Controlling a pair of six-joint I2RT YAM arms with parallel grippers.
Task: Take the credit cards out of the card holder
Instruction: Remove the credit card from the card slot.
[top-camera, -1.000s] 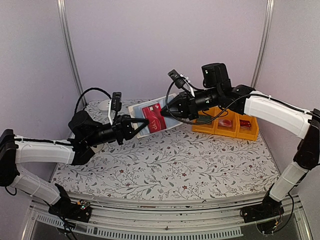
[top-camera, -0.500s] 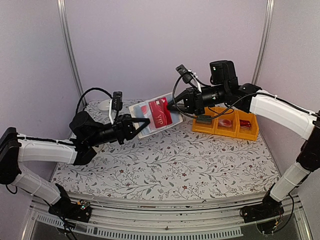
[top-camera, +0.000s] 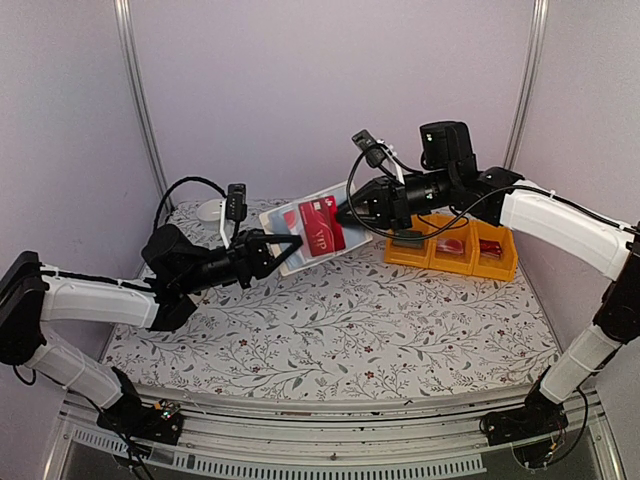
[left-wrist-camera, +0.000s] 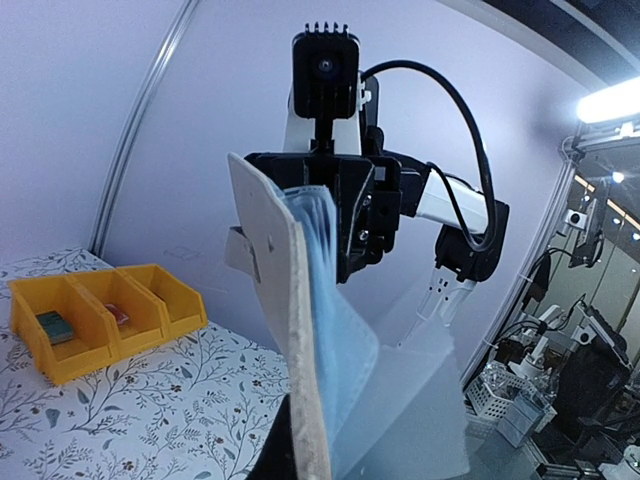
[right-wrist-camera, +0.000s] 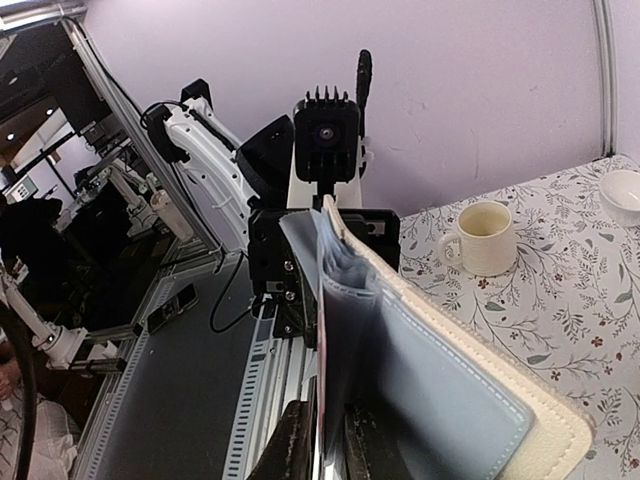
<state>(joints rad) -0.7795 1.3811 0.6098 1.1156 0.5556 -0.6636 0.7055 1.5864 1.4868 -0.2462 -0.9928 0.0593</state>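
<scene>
1. Red-pink plastic is what the right end effector (top-camera: 347, 212) has closed on: it pinches the far edge of the red-pink card (top-camera: 322, 226). In the right wrist view a thin edge runs down between its fingers (right-wrist-camera: 290, 445).
2. Facing it, the left end effector (top-camera: 283, 246) is clamped on the near lower edge of the card holder (top-camera: 296, 262). It holds the holder open and tilted in the air between the two arms, well above the desk (top-camera: 350, 330).
3. Most of the red-pink card lies against the holder's clear pockets, with only its upper right edge past the rim. We judge it started but not free.
4. In the left wrist view a light blue sheet (left-wrist-camera: 337, 335) lies against the beige cover (left-wrist-camera: 300, 370). We cannot tell whether that is the second card or pocket lining.
5. No card lies on the desk, so the task looks barely begun. What remains is to draw the red-pink card clear, set it down, and then take out the other one.
6. Further out, yellow bins (top-camera: 452, 256) stand behind the right arm, and a mug (right-wrist-camera: 487, 238) and a bowl (right-wrist-camera: 622, 195) stand at the desk's far side.
</scene>
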